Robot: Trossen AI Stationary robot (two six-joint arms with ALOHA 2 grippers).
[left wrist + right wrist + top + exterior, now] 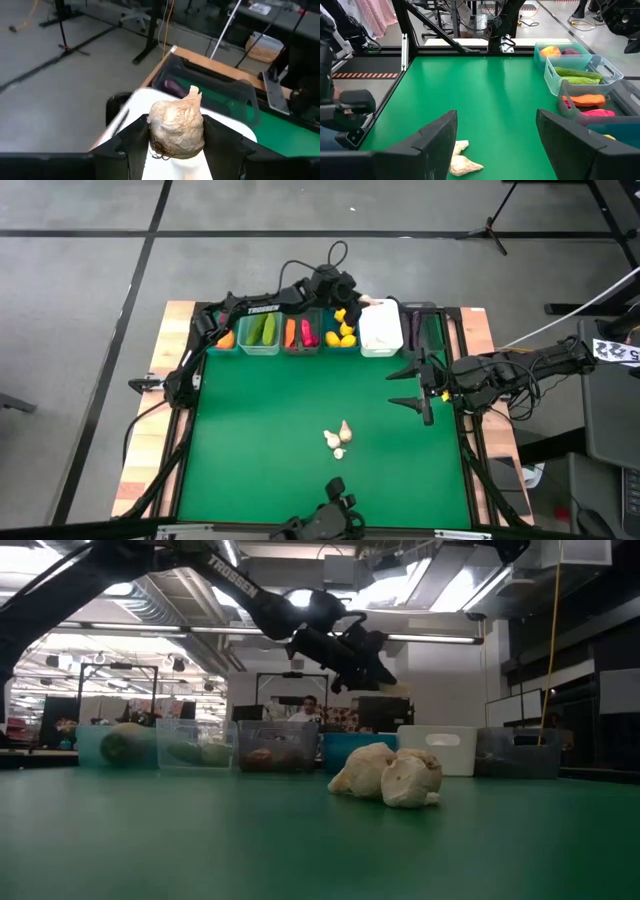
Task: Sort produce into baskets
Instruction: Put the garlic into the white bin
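- Your left gripper (pixel 175 150) is clamped on a whitish, papery toy garlic bulb (pixel 176 127), and it hangs over the white rectangular plastic bin (pixel 380 330) at the far row of baskets – the wrist view shows the bin's pale floor directly under the bulb.
- Before you let go, check that the bulb sits over the white bin's middle, not its rim; the dark grey bin (pixel 220 92) with a purple toy eggplant (pixel 174 87) in it stands just beside, and a drift that way would put the garlic in the wrong basket.
- Lower a little first, I'd judge, so the light bulb drops short and does not bounce out, then part the fingers cleanly and lift straight up.
- Your right gripper (pixel 412 388) waits with its jaws apart and nothing between them, above the green mat (pixel 300 410) on the right side, well clear of the bins.
- Three more whitish garlic pieces (pixel 338 438) lie together near the mat's middle – by my reckoning they are the next picks, and the right arm is the nearer one.
- Readable writing: "TROSSEN" in white on the left arm's dark link (pixel 262 308), also legible in the low view. A white tag (pixel 612 352) by the right arm carries dark characters I cannot make out.
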